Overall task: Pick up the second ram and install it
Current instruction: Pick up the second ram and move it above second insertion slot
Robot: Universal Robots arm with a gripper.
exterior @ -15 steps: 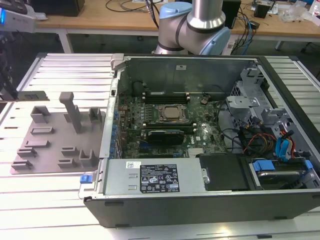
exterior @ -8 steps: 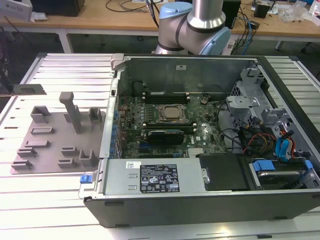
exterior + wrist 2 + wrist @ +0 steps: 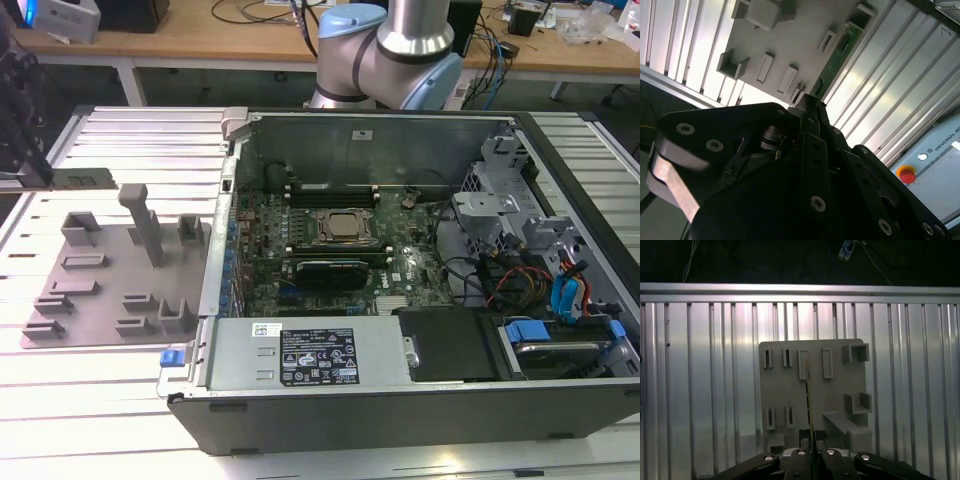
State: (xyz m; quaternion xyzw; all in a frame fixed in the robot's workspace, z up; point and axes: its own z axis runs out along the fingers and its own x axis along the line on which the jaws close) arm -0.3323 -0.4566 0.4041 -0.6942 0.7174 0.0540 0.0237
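The black two-finger gripper (image 3: 33, 178) hangs above the flat grey plastic holder plate (image 3: 110, 275) with its raised slot blocks. Its fingers are clamped on the second ram (image 3: 85, 180), a thin, long, narrow dark green circuit-board stick. In the exterior view the stick juts out level from the fingertips, lifted clear of the plate and touching none of its blocks.

In the first wrist view the ram (image 3: 809, 400) appears edge-on as a fine dark line running out from the gripper (image 3: 810, 439) across the plate (image 3: 785, 385), with a finger pressed to each flat face. In the second wrist view its green board (image 3: 840, 50) reaches out past the gripper (image 3: 808, 102) over the plate (image 3: 790, 45).

The open dark metal computer case (image 3: 400, 135) stands beside the plate on the ribbed aluminium table (image 3: 150, 140), well apart from the held stick.

The stick looks light and stiff, so weight should be no trouble. It is thin and probably fragile: its chips and contact edge would not take scraping or bending. The hold is at one end, on the flat faces, which keeps the long contact edge free. That leaves most of the length overhanging, so a small slip at the pads would likely swing the free end noticeably. The smooth faces give modest grip, so the stick may twist under sideways load.
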